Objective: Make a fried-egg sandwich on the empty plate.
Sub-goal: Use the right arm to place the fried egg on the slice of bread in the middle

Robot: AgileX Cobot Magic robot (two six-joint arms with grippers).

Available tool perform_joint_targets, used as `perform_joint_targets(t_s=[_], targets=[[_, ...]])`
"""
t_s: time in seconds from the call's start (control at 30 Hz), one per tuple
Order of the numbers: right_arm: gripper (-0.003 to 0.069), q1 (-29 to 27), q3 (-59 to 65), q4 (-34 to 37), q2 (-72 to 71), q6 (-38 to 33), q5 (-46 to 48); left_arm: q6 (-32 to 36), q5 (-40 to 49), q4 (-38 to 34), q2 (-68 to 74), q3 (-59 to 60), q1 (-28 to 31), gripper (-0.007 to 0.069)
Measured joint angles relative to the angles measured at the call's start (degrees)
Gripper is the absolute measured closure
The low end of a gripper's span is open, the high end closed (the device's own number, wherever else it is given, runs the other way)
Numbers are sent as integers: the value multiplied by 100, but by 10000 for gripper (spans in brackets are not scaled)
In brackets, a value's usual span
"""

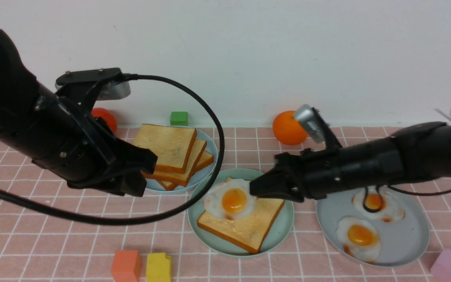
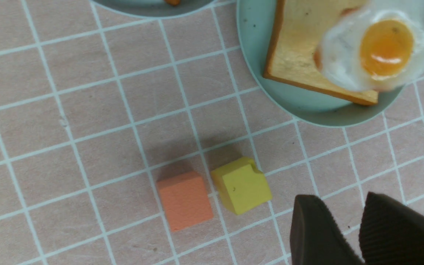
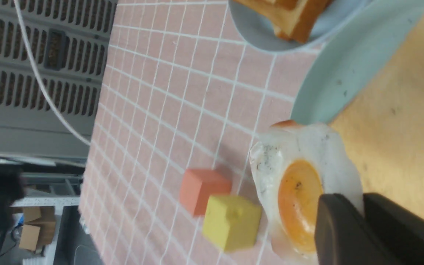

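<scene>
Left gripper (image 1: 149, 176) hangs at 9 o'clock of the front view over the pink white-gridded tablecloth (image 1: 53, 243). Its jaws are a narrow gap apart with nothing between them, and the left wrist view shows the same (image 2: 344, 206). Small red ball (image 1: 106, 117) sits behind that arm at 11 o'clock. Orange cube (image 1: 126, 266) and yellow cube (image 1: 158, 268) sit just beside each other at 6 o'clock of the left gripper, by the near edge. Small round pale blue plate (image 1: 196, 178) is at 3 o'clock of the left gripper and carries a stack of square golden-brown toast slices (image 1: 168, 147). Small green cube (image 1: 179, 118) is at 12 o'clock of that stack, by the wall.

Round shallow mint-green plastic plate (image 1: 284, 229) lies centre front. It holds one square golden-brown toast slice (image 1: 245, 227) with a darker orange crust, flat on the plate. White fried egg with orange yolk (image 1: 231, 201) sits over the toast slice's 10 o'clock corner and overhangs it. Cannot tell whether the egg touches the toast.

Right gripper (image 1: 253, 188) comes in from 3 o'clock and is clamped on the egg's white rim; the right wrist view shows the pinch (image 3: 359, 206). Orange ball (image 1: 288, 127) is at 12 o'clock of the mint-green plastic plate, by the wall. Larger round blue-grey plate (image 1: 405, 235) is at 3 o'clock of it and holds two more fried eggs (image 1: 360, 237), partly under the right arm. Pink cube (image 1: 448, 266) is at 5 o'clock of that plate.
</scene>
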Motion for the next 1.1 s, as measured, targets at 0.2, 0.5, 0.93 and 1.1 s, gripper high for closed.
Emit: perform_joint_targets(t_s=[0.2,0.5,0.93,1.1], targets=[[571,-23,-185,-42,283,172,-299,-61,42,77,0,0,0,384],[571,-112,-202,-601,290,253,-520,-80,66,77,0,0,0,384],[353,-112,-204,-994,295,27,-779,-80,77,77,0,0,0,384],[208,-112,-209,-1020,127,-444,-605,-90,77,77,0,0,0,384]])
